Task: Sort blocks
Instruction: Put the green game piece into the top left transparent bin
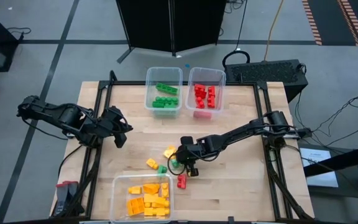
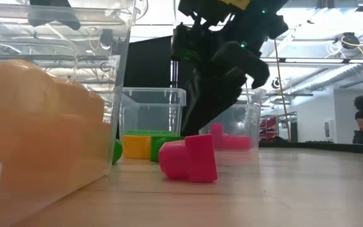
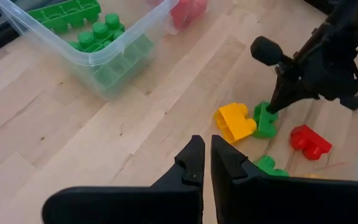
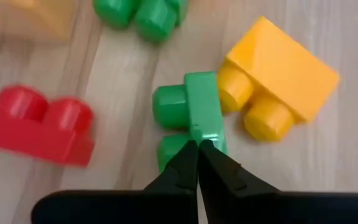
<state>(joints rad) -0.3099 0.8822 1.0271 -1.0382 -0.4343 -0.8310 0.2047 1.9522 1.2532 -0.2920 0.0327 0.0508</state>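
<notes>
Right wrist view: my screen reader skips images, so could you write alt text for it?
The right gripper, fingers shut, is just over the edge of a small green block lying on the wooden table. A yellow block touches its side, a red block lies apart on the other side, and another green block sits beyond.

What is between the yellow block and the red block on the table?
A green block sits between the yellow block and the red block, touching the yellow one. The right wrist view shows it best.
</notes>
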